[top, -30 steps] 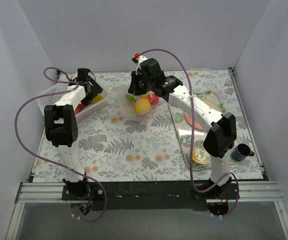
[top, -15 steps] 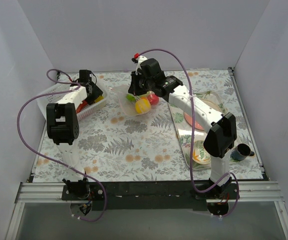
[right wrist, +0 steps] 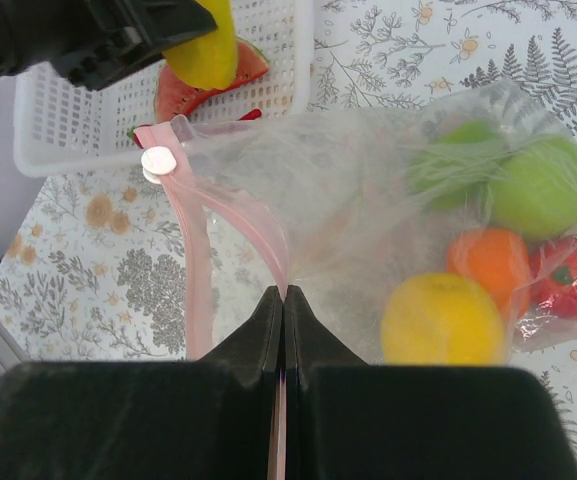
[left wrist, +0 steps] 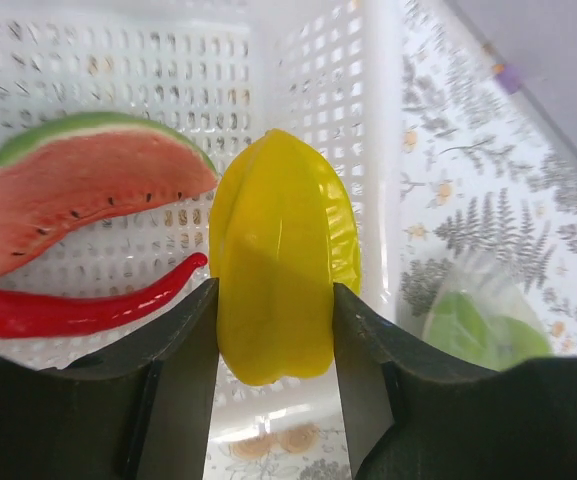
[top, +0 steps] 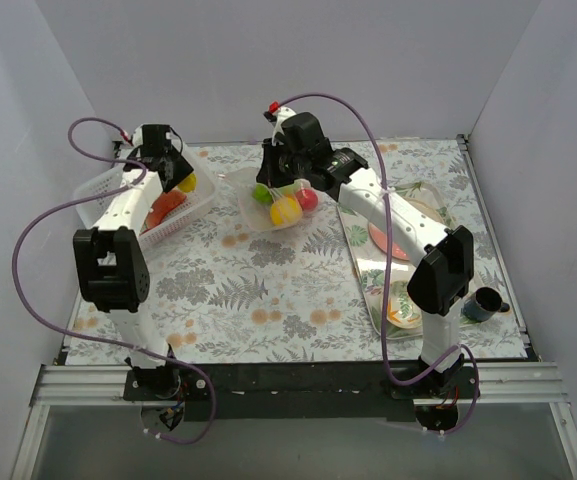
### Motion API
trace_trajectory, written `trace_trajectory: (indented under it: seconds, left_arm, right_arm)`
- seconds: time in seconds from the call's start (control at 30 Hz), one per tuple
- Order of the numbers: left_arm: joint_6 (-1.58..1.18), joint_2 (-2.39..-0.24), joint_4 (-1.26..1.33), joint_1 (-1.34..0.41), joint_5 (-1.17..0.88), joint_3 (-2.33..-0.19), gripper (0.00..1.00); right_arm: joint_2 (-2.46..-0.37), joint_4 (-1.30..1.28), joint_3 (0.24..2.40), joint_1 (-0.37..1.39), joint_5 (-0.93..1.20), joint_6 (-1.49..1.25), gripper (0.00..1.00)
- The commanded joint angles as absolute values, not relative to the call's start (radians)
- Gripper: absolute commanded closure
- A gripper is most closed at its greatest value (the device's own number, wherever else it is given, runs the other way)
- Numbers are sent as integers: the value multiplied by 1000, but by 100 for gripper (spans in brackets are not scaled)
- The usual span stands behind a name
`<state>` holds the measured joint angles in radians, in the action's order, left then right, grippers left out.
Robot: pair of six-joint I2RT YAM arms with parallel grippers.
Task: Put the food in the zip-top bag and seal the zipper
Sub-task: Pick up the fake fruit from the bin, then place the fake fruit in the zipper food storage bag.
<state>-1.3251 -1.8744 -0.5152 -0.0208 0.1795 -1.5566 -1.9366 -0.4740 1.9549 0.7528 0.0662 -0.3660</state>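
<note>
Zip-top bag (right wrist: 368, 190) part-filled, unsealed, zipper (right wrist: 238, 205) pinched by right gripper (right wrist: 284, 300); left gripper (left wrist: 276, 300) clasps yellow fruit (left wrist: 280, 240) above far-left basket (left wrist: 308, 60).

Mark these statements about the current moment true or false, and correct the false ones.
1. The left fingers grip a yellow fruit. True.
2. The watermelon slice is inside the bag. False: it lies in the white basket, beside a red chili.
3. The right fingers are pinched on the bag's pink strip. True.
4. The bag is empty. False: it holds a green apple, an orange, a lemon and other fruit.
</note>
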Motion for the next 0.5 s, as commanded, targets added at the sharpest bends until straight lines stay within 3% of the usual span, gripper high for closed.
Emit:
trace_trajectory:
  seconds: [0.0,0.47]
  left_arm:
    - [-1246,-1678,-523,-18,232,-1522,75]
    - [-1307,-1221,-528,-57,-239,-1290,73]
  right_arm:
    - [-1950,-457,2029,752,66,-359,99]
    - [-2032,-465,2102,753,52,-393,99]
